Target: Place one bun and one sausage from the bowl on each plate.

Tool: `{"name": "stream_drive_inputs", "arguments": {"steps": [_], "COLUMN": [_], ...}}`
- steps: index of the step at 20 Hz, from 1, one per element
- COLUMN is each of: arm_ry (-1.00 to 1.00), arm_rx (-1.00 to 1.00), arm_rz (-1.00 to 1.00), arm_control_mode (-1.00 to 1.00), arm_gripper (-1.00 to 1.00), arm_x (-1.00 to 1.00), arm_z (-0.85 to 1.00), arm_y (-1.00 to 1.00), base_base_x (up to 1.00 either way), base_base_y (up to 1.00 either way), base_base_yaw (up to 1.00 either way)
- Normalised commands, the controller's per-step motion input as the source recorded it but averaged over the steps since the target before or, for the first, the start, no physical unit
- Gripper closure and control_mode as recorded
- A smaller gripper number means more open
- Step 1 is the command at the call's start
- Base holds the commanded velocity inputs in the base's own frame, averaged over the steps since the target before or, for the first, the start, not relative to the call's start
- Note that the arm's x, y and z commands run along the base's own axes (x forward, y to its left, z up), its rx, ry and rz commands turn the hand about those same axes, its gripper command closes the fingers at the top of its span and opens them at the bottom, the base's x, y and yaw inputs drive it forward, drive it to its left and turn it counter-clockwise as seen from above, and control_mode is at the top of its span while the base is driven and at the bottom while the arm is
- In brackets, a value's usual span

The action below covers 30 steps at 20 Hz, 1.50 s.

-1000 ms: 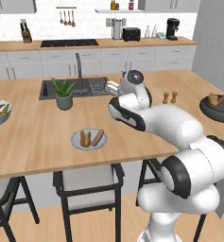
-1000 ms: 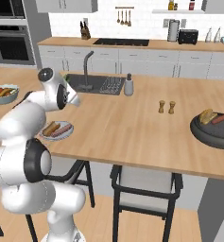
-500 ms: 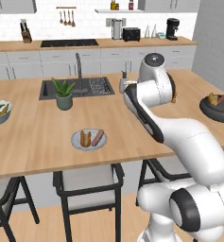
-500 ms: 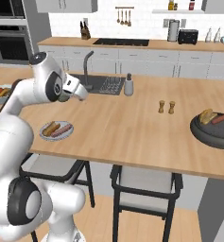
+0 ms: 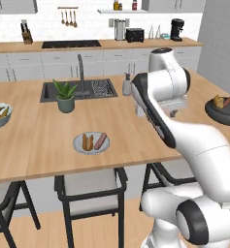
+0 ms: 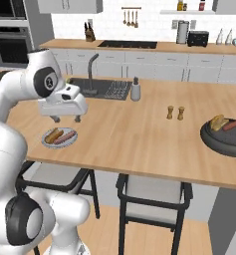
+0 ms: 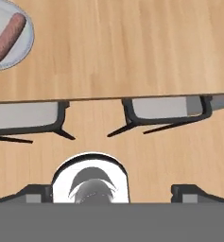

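- The claw (image 6: pixel 65 118) hangs released and empty at centre left of the right base view, just above the pale plate (image 6: pixel 59 137).
- That plate already carries a bun and sausage.
- Since a second ago the arm has risen and swung rightwards, probably toward the bowl (image 6: pixel 224 135) at far right, which holds another bun and sausage.

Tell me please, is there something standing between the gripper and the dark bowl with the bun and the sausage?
Partly. In the right base view the open, empty gripper hangs above the counter beside the filled plate. Two small shakers stand on the counter between it and the dark bowl, a little behind the straight line. A raised pass should clear them.
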Motion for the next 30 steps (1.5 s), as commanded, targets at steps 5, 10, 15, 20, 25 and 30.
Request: {"name": "stream_drive_inputs", "arguments": {"steps": [5, 10, 15, 20, 25, 30], "arm_ry": [0.30, 0.00, 0.00, 0.00, 0.00, 0.00], "arm_rx": [0.00, 0.00, 0.00, 0.00, 0.00, 0.00], "arm_rz": [0.05, 0.00, 0.00, 0.00, 0.00, 0.00], "arm_control_mode": [1.00, 1.00, 1.00, 1.00, 1.00, 1.00], "arm_gripper": [-1.00, -1.00, -1.00, -1.00, -1.00, -1.00], "arm_x": [-0.73, 0.00, 0.00, 0.00, 0.00, 0.00], "arm_z": [-0.07, 0.00, 0.00, 0.00, 0.00, 0.00], "arm_y": [-0.15, 0.00, 0.00, 0.00, 0.00, 0.00], "base_base_x": [-0.17, -0.76, -0.22, 0.30, 0.66, 0.83], "base_base_y": [-0.09, -0.96, -1.00, -1.00, -0.94, -0.24], "base_base_yaw": [0.00, 0.00, 0.00, 0.07, 0.02, -0.03]}}
